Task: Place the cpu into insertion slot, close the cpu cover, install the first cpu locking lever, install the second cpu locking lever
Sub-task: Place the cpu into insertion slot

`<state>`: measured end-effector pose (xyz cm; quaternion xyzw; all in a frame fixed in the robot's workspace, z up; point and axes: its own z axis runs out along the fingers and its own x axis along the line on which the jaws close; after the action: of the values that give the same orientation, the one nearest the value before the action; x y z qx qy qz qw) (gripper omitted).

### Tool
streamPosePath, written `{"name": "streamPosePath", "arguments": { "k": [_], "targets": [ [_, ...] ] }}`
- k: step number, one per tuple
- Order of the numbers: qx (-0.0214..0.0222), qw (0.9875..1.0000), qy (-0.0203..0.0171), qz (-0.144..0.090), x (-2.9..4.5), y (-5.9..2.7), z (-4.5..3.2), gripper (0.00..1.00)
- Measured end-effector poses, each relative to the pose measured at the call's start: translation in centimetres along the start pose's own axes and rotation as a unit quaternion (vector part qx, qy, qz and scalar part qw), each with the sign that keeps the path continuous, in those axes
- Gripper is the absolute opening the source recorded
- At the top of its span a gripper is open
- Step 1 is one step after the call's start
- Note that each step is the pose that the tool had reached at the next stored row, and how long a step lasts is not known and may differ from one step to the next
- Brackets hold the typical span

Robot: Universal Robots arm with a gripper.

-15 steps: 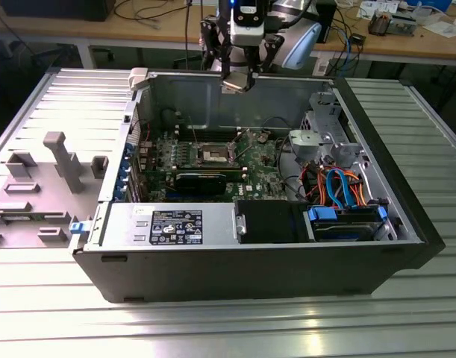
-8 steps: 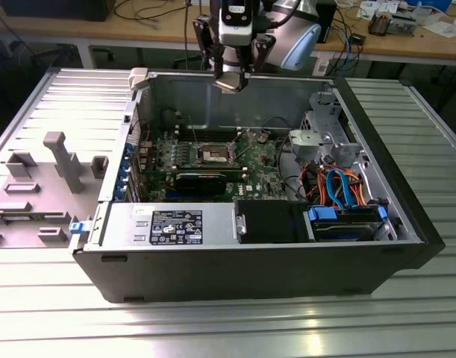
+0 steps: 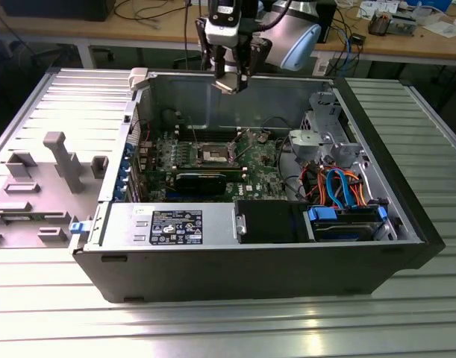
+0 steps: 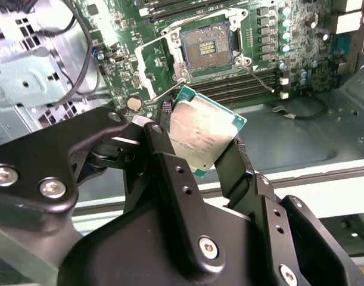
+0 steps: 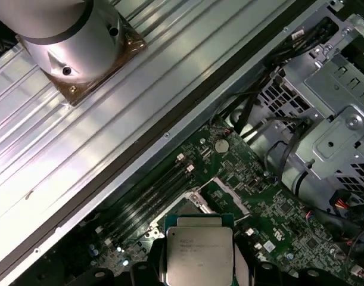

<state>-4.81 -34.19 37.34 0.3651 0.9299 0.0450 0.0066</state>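
Silver-grey cpu [image 4: 205, 134] is clamped in the black pincer [image 4: 196, 144], well apart from the uncovered insertion slot [image 4: 207, 47].

Nothing printed here can be read. In the first wrist view, the small flat square silver-grey cpu [image 5: 199, 253] carries a few rows of fine dark lettering across its face, too small to make out. In the second wrist view the cpu [image 4: 199, 134] shows faint marks, also illegible. In the exterior view, a black-and-white rectangular sticker [image 3: 177, 226] lies on a silver metal box [image 3: 127, 224] inside the dark grey computer case [image 3: 250, 276]. Its lines and symbols are unreadable.
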Motion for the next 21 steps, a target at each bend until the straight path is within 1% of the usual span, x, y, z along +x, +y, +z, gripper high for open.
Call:
{"name": "streamPosePath", "arguments": {
  "k": [1,3,4,6,21],
  "targets": [
    [-0.0001,0.9998,-0.0013,0.018,0.00,0.00,0.04,0.55],
    [-0.0002,0.9995,-0.0025,0.033,0.00,-0.01,0.08,0.55],
    [-0.0004,0.9990,-0.0033,0.044,0.00,-0.01,0.10,0.55],
    [-0.0004,0.9986,-0.0040,0.052,0.00,-0.01,0.11,0.55],
    [-0.0005,0.9985,-0.0043,0.055,0.00,-0.01,0.12,0.55]
  ]
}}
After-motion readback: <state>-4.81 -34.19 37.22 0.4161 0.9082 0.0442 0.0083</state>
